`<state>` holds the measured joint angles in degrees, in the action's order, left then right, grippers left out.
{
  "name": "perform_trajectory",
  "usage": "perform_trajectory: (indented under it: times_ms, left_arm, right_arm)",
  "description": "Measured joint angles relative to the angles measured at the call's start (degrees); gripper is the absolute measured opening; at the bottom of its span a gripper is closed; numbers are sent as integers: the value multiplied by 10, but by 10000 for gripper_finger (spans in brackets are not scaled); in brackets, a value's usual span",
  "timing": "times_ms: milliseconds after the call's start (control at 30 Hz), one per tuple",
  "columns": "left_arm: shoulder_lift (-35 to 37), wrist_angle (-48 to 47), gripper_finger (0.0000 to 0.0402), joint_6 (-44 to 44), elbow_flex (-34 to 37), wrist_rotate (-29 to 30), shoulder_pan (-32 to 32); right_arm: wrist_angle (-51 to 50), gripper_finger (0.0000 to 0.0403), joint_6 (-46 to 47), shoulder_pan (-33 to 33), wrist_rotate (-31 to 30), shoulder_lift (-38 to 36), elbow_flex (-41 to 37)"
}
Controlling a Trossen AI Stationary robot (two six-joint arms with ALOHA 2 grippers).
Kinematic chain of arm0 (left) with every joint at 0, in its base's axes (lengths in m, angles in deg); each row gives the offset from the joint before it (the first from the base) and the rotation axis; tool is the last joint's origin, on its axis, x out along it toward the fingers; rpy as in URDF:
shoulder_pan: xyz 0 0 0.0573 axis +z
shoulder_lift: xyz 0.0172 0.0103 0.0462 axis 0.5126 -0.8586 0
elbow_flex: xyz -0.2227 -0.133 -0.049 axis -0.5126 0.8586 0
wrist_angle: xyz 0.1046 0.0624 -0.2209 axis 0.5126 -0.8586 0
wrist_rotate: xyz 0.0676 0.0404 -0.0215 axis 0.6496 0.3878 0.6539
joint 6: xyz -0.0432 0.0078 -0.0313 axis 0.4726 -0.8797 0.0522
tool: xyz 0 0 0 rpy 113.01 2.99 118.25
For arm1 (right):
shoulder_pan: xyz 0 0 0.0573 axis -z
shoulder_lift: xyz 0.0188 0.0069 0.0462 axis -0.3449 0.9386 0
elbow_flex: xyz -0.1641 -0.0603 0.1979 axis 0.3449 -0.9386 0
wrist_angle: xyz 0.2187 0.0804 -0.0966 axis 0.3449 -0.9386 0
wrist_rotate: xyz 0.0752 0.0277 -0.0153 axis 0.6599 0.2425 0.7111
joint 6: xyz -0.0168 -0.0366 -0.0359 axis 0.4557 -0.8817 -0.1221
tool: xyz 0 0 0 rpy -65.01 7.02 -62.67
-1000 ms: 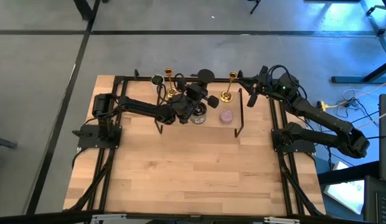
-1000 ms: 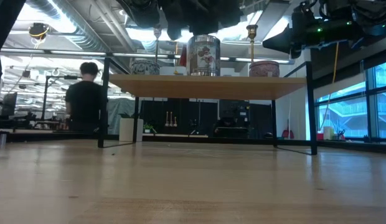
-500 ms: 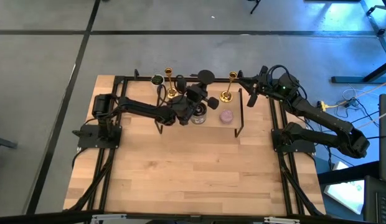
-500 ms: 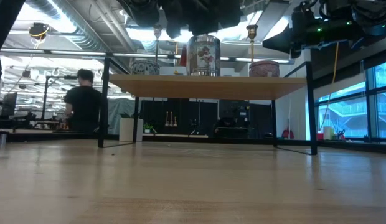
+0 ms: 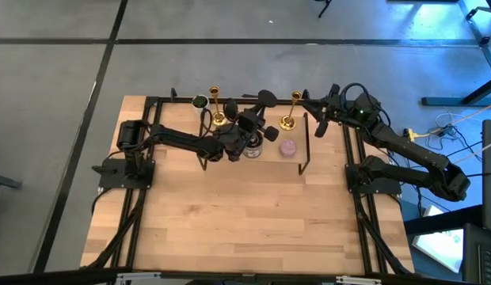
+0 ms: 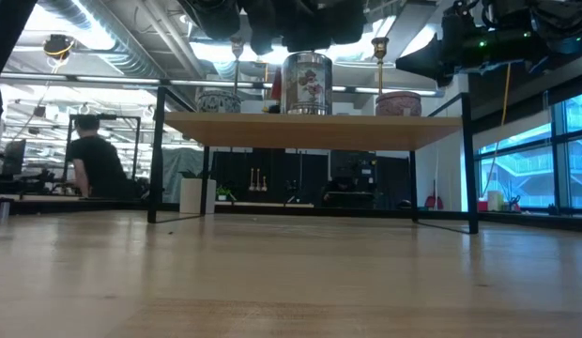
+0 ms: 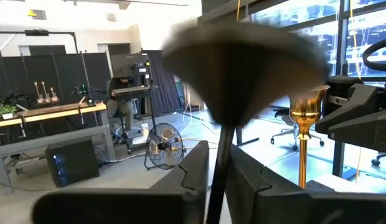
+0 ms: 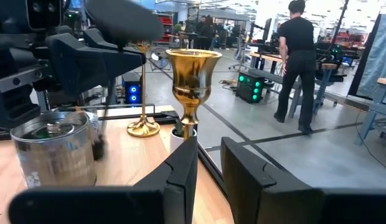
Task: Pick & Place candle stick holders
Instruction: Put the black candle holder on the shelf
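Candlesticks: right gripper [image 8: 208,163] pinches one stem [image 8: 190,121], left gripper [image 7: 219,168] state unclear, tin [image 8: 55,149] nearby—could topple.

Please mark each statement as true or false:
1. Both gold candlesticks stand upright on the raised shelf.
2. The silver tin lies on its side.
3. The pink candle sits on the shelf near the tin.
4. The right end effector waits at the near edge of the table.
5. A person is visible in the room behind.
1. True: the left gold candlestick and the right gold candlestick both stand upright on the shelf.
2. False: the silver tin stands upright.
3. True: the pink candle is beside it.
4. False: the right end effector is at the far end, close to the right gold candlestick.
5. True: a person in dark clothes.
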<state>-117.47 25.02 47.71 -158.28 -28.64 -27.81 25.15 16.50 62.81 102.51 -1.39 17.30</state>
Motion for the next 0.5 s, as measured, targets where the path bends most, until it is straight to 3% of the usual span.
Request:
perform_trajectory:
  times_ms: [133,267,500]
  left_arm:
    - [0,-1,48,8,0,4,0]
    - [0,-5,12,0,0,-8,0]
    - [0,-5,7,-1,0,-15,0]
  right_arm:
    - [0,73,0,0,0,0,0]
    - [0,73,0,0,0,0,0]
    - [0,73,0,0,0,0,0]
